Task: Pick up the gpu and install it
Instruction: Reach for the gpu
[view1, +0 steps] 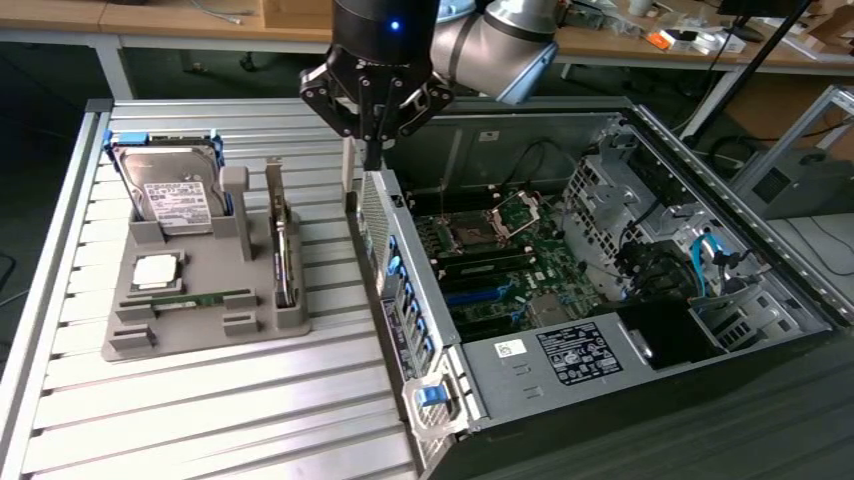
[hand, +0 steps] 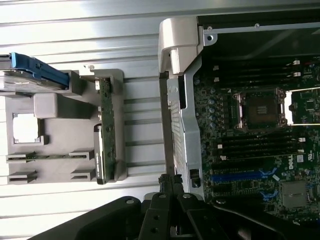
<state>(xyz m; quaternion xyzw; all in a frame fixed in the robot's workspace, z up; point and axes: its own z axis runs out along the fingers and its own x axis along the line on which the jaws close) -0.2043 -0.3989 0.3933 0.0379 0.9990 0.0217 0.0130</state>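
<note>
The gpu (view1: 279, 240) is a thin dark card standing on its edge in a slot of the grey holder (view1: 200, 325), along the side nearest the computer. In the wrist view the gpu (hand: 106, 130) shows edge-on, greenish brown, with its metal end towards the camera. My gripper (view1: 376, 155) hangs above the back corner of the open computer case's near wall (view1: 400, 290), to the exterior view's right of the gpu and apart from it. Its fingers are shut with nothing between them. In the wrist view the gripper (hand: 169, 180) sits over that wall's edge.
The holder also carries a hard drive (view1: 174, 195) with a white label, a processor chip (view1: 156, 268) and a green memory stick (view1: 187, 298). The case lies open, showing the motherboard (view1: 501, 250) and blue slots (hand: 240, 176). Slatted metal table (view1: 214, 420) lies around them.
</note>
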